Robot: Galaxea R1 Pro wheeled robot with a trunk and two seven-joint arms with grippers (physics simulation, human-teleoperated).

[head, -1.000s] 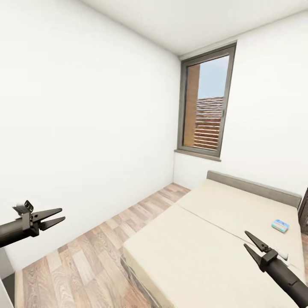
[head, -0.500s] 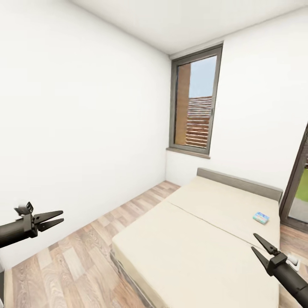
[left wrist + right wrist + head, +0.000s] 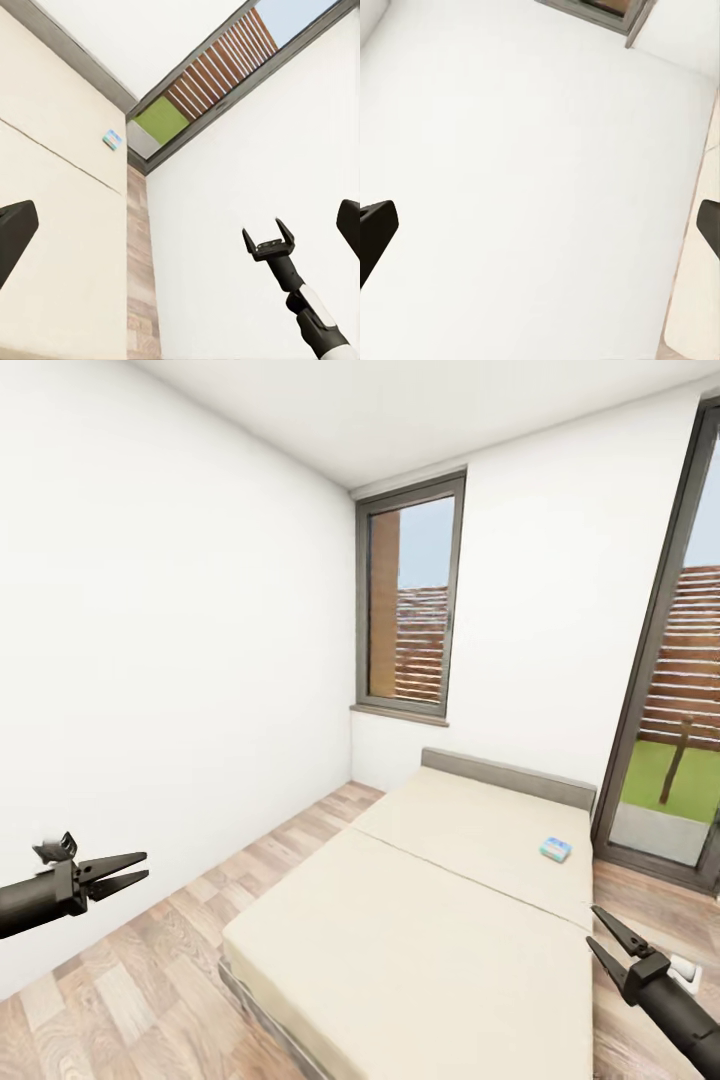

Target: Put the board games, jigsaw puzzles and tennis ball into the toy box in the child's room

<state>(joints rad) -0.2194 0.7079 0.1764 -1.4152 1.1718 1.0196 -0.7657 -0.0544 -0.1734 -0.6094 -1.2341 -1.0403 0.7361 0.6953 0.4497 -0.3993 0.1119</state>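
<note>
While both jaws hang open and empty, a small, seemingly blue board game (image 3: 555,849) lies on the bed (image 3: 430,950).

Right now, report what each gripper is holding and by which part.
Nothing is held. The left gripper and the right gripper are both open and empty in the air. A blue board game lies untouched on the bed.

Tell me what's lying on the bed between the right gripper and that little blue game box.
Nothing: in the head view, only bare cream mattress of the bed separates the right gripper from the blue board game.
</note>
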